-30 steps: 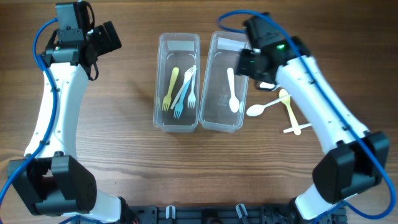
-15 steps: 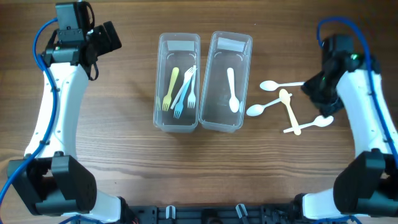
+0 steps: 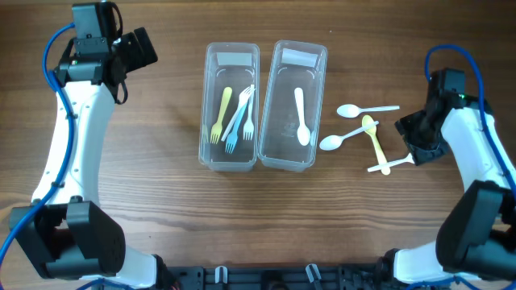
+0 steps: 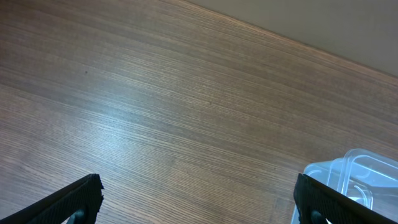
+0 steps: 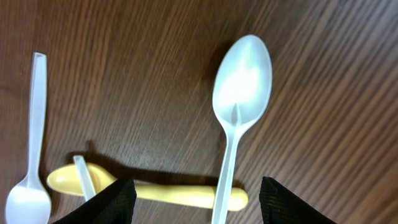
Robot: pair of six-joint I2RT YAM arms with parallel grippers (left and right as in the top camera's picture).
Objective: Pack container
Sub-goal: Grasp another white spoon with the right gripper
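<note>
Within the last second the right arm had swung away from above the right-hand container [image 3: 282, 129] to the right edge of the overhead frame. Its end effector [image 5: 196, 186] now sat over a loose white spoon [image 5: 241, 81]. Its fingers stood apart and empty, straddling the spoon's handle, which crossed the tip of a yellow spoon [image 5: 161, 193] low in the wrist view. The spoon lay flat on the tabletop [image 5: 155, 62], well right of the container, which already held one packed spoon [image 3: 301, 117]. Such thin plastic was probably light, a little springy and slick. The narrow handle, pinched across its width, looked the best hold, though it sat low against the wood. The left arm stayed folded at the upper left, its end effector [image 4: 199, 199] open over bare wood.
</note>
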